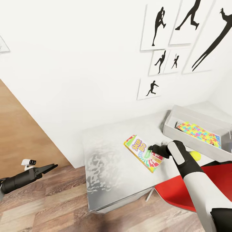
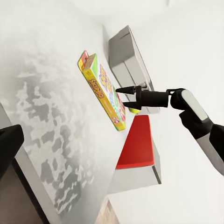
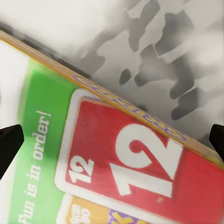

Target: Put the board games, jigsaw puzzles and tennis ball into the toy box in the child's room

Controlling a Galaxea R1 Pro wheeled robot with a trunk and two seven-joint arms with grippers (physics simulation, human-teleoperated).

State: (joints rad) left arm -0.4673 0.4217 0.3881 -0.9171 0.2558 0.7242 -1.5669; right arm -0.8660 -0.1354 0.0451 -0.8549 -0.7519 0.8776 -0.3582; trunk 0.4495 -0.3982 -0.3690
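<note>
White wall (image 1: 80,64) with black silhouette pictures (image 1: 180,42) — wood-plank floor (image 1: 48,203), red chair (image 1: 190,190).

A red chair seat (image 1: 190,190) fills the lower right of the head view. Six black athlete silhouette pictures (image 1: 180,48) hang on the white wall (image 1: 80,58) at upper right. Wood-plank floor (image 1: 48,206) spans the lower left.

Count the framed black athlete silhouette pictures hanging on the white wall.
6 on the white wall: three large across the top, two small beneath, one lowest. The top ones are cropped; more may hang beyond the view.
</note>
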